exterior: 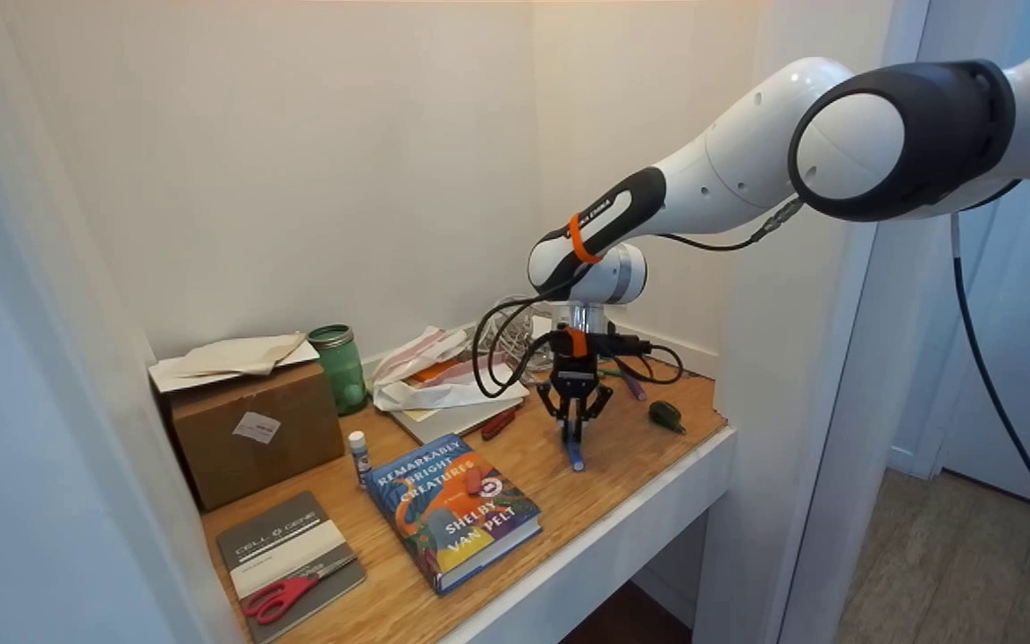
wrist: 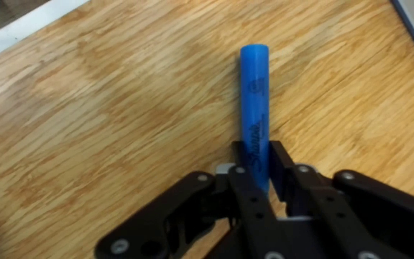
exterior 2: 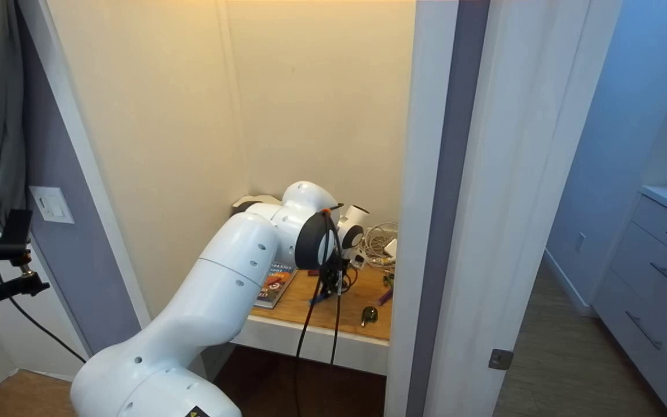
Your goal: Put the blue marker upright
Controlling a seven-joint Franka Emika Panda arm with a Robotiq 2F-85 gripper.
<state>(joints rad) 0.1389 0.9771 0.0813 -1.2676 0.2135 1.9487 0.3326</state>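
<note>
The blue marker [wrist: 254, 90] is a slim blue stick with dark print. It points away from the gripper in the wrist view, over the wooden tabletop. My gripper [wrist: 256, 146] has its two fingers against both sides of the marker near its near end, which is partly hidden by a finger. In an exterior view the gripper [exterior: 573, 427] points down at the tabletop, and the marker [exterior: 577, 458] sticks out toward the front edge, lying low and not upright. The marker's blue end [exterior 2: 317, 299] also shows beside the gripper in an exterior view. I cannot tell whether it touches the wood.
A blue-covered book [exterior: 452, 510] lies to one side of the gripper. A dark green lump [exterior: 665, 416] and a purple stick [exterior: 634, 386] lie on the other side. A red tool [exterior: 498, 424] and a glue stick [exterior: 359, 458] are behind the book. The table's white front edge [exterior: 649, 519] is close.
</note>
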